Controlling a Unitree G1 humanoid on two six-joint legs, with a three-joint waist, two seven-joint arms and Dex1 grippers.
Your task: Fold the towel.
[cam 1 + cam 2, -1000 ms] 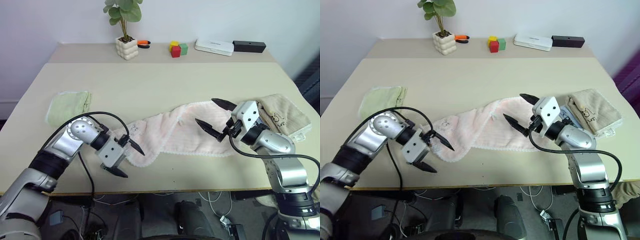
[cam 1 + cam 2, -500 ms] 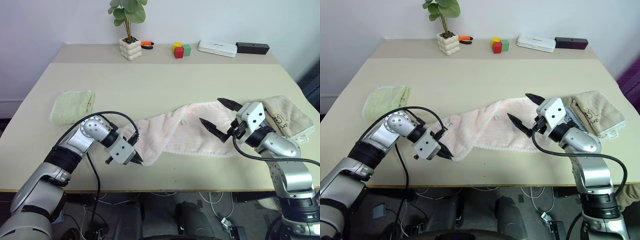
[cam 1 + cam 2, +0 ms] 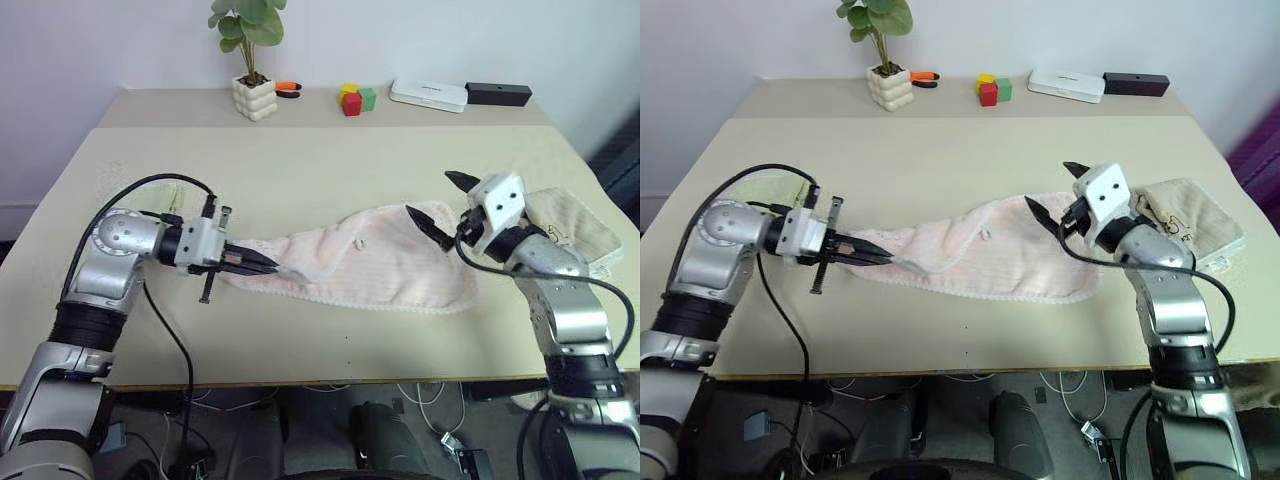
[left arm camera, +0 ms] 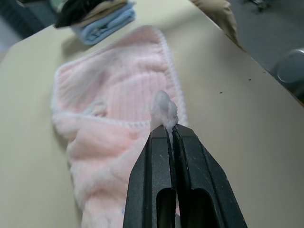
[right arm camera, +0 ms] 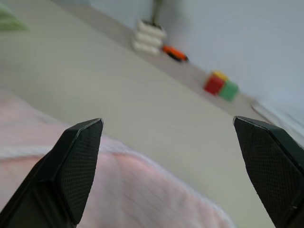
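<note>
The pale pink towel (image 3: 370,265) lies stretched across the middle of the table (image 3: 330,170), with a small white tag (image 3: 358,241) on top. My left gripper (image 3: 266,265) points to the right and is shut on the towel's left corner (image 4: 164,105), holding that end a little off the table. My right gripper (image 3: 432,198) hovers open just above the towel's right end. Nothing is between its fingers (image 5: 76,166), and pink cloth shows below them.
A beige folded towel (image 3: 580,225) lies beside my right arm, and a pale green one (image 3: 772,188) is partly hidden behind my left arm. Along the back stand a potted plant (image 3: 252,95), coloured blocks (image 3: 353,99), a white box (image 3: 428,94) and a black box (image 3: 498,94).
My left gripper shut on the towel's left corner, then rose and turned to point right, pulling that end up. My right gripper moved forward over the towel's right end, still open.
</note>
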